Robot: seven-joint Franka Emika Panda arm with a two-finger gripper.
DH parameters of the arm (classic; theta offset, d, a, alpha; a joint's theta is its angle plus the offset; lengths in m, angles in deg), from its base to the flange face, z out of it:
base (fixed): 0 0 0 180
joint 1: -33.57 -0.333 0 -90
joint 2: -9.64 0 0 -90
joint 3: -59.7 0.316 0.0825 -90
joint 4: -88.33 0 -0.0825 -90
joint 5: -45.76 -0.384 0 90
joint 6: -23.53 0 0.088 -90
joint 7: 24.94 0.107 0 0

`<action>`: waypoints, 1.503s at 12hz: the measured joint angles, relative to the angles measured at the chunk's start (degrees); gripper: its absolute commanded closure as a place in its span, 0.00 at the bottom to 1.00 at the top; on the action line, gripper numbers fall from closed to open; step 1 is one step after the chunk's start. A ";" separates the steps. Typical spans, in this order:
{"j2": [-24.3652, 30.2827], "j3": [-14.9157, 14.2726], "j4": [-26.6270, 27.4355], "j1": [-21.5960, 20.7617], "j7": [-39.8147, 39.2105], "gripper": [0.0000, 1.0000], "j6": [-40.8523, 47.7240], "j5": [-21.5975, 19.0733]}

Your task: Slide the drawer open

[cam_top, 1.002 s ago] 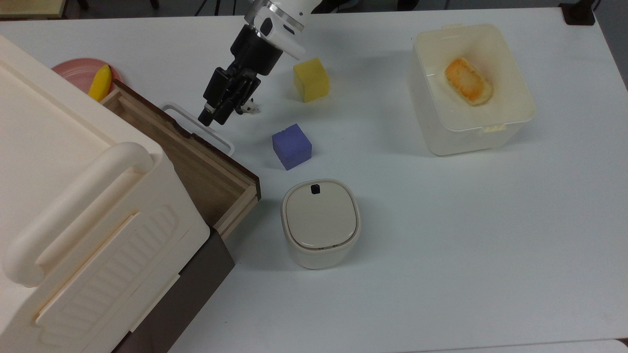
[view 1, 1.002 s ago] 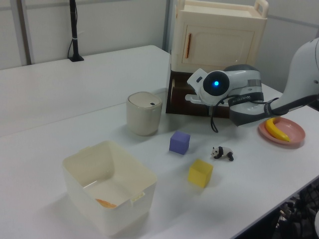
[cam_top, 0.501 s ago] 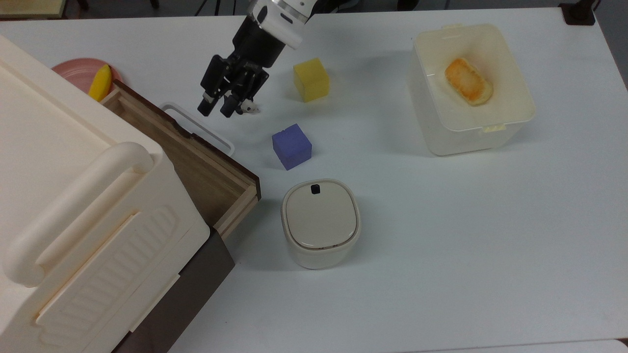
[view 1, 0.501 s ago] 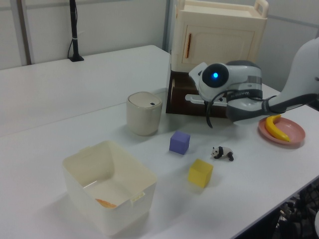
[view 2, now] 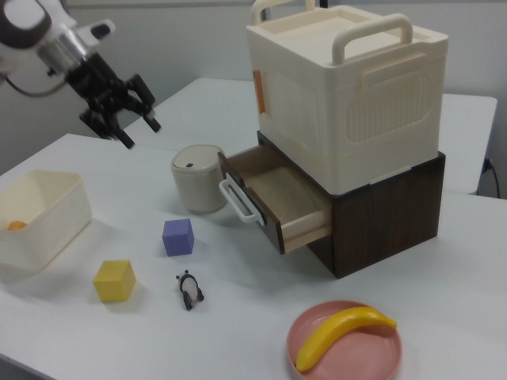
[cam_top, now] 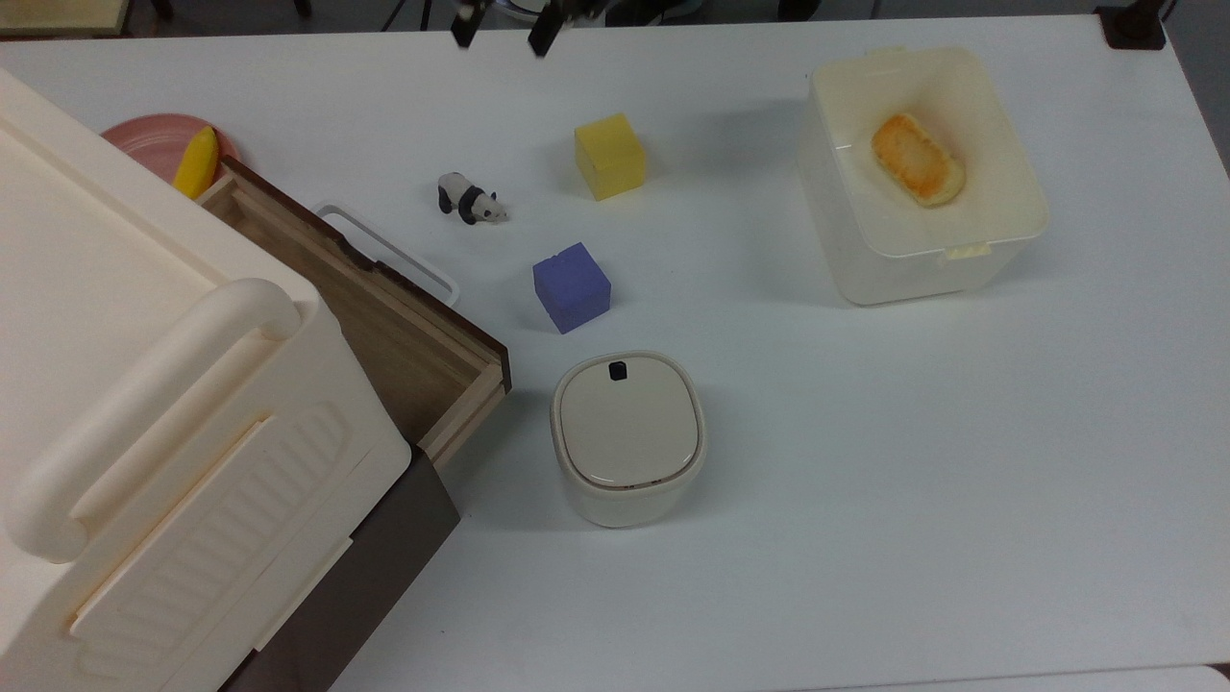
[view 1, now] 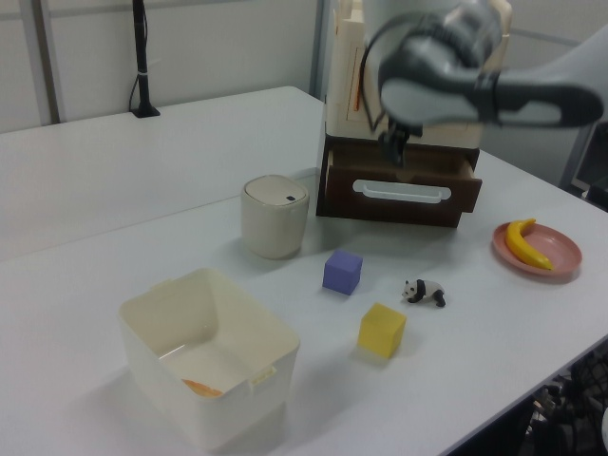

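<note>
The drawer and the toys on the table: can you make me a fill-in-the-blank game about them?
1. The drawer is slid ____, so its wooden floor shows.
2. The banana lies on a ____ plate.
3. The toy panda stands beside the yellow cube and the ____ cube.
4. The tool hangs in the air with its fingers ____.

Missing words: open, pink, purple, open

A white table [view 1: 142,171] stands before pale, perhaps panelled, walls [view 1: 218,47].
</note>
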 measured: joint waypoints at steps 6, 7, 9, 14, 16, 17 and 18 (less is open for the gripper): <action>-3.54 -5.51 -8.64 -0.12 8.32 0.00 10.65 -16.15; -3.92 -6.94 -9.38 -0.17 9.33 0.00 11.43 -19.37; -4.25 -8.58 -9.71 -0.19 12.15 0.00 11.60 -23.55; -5.61 -8.60 -9.75 -1.79 16.08 0.00 11.60 -24.06; -5.95 -8.60 -9.75 -1.83 16.07 0.00 11.60 -24.06; -6.04 -8.60 -9.75 -1.89 16.07 0.00 11.60 -24.06; -6.12 -8.59 -9.75 -2.04 16.02 0.00 11.60 -24.06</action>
